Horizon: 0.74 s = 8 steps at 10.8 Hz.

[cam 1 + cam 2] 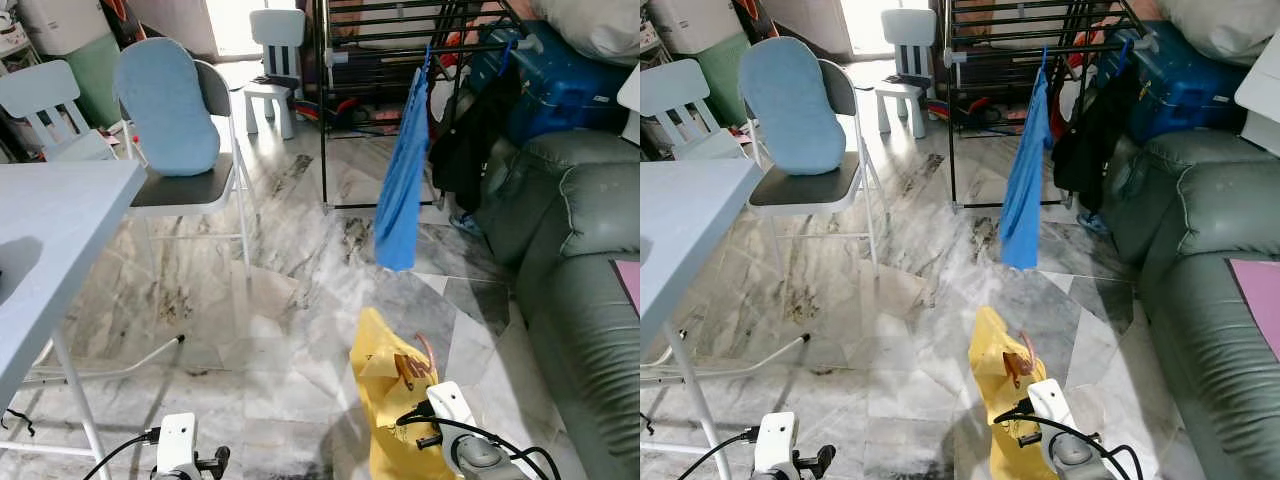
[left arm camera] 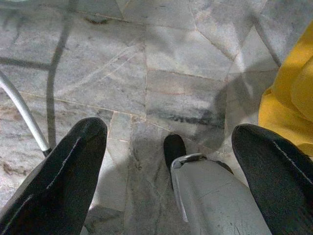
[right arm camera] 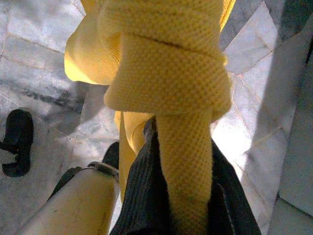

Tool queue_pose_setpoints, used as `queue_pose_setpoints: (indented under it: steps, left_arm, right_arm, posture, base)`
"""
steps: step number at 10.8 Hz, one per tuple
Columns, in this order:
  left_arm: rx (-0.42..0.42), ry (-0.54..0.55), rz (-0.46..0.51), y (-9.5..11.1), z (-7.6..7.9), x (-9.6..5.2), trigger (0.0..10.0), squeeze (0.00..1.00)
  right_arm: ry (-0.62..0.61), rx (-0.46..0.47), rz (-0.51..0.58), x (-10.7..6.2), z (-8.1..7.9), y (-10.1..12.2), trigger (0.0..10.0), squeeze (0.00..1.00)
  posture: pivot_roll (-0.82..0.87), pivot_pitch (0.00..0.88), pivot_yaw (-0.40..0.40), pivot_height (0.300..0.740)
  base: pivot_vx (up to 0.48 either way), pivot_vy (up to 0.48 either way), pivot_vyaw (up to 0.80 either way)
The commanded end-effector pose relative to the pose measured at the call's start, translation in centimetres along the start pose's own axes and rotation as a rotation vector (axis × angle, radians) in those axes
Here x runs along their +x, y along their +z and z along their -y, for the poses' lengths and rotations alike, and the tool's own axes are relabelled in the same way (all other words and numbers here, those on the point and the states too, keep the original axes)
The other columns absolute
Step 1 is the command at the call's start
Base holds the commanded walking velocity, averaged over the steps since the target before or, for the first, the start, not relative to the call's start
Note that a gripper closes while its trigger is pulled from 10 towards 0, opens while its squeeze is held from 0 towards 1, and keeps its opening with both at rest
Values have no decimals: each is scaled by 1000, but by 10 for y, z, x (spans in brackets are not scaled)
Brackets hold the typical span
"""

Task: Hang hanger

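**Yellow garment pinched in the right gripper, drying rack ahead**

The yellow mesh garment (image 3: 166, 83) is bunched and folded over the right gripper (image 3: 183, 196), a strip of the cloth running down between the black fingers (image 3: 146, 196), which are clamped on it. In the head views the garment (image 1: 385, 390) sits at the lower middle of the frame, just above the right wrist, with a brown hanger (image 1: 412, 368) poking out of its folds. The right arm is low at the bottom edge, right of centre, forearm pointing forward.

The left gripper (image 2: 168, 161) is at the lower left of the head view, aimed down at the marble floor (image 1: 300, 300); its two black fingers (image 2: 63, 171) stand wide apart with nothing between them.

At the upper middle stands a black drying rack (image 1: 400, 40) carrying a blue shirt (image 1: 403, 185) and a black garment (image 1: 470, 140). A green sofa (image 1: 580, 260) fills the right side; a folding chair (image 1: 180, 130) with a blue cushion and a white table (image 1: 50, 230) are at the left.
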<state>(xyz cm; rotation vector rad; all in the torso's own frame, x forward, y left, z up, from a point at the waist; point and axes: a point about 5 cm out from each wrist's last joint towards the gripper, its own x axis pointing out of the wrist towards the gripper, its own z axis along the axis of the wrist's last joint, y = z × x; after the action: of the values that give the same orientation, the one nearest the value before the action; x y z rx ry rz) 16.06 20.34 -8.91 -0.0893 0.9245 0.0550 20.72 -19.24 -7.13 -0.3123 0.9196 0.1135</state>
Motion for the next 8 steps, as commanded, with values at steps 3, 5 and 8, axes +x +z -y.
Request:
queue_pose_setpoints:
  steps: [3, 5, 8]
  left_arm:
    - [8, 15, 6, -2, -8, -2, 10000, 0]
    - [9, 14, 3, -4, -9, -3, 10000, 0]
    - [19, 9, 2, -5, -11, -4, 10000, 0]
  right_arm:
    - [6, -12, 50, 1, -2, 10, 10000, 0]
    - [9, -15, 48, 1, -3, 10, 10000, 0]
    - [17, -21, 51, 1, -6, 10, 10000, 0]
  posture:
    - [-197, 0, 87, 740]
    - [-204, 0, 91, 740]
    - [-215, 0, 99, 740]
  base:
    - [255, 0, 0]
    - [323, 0, 0]
    - [393, 0, 0]
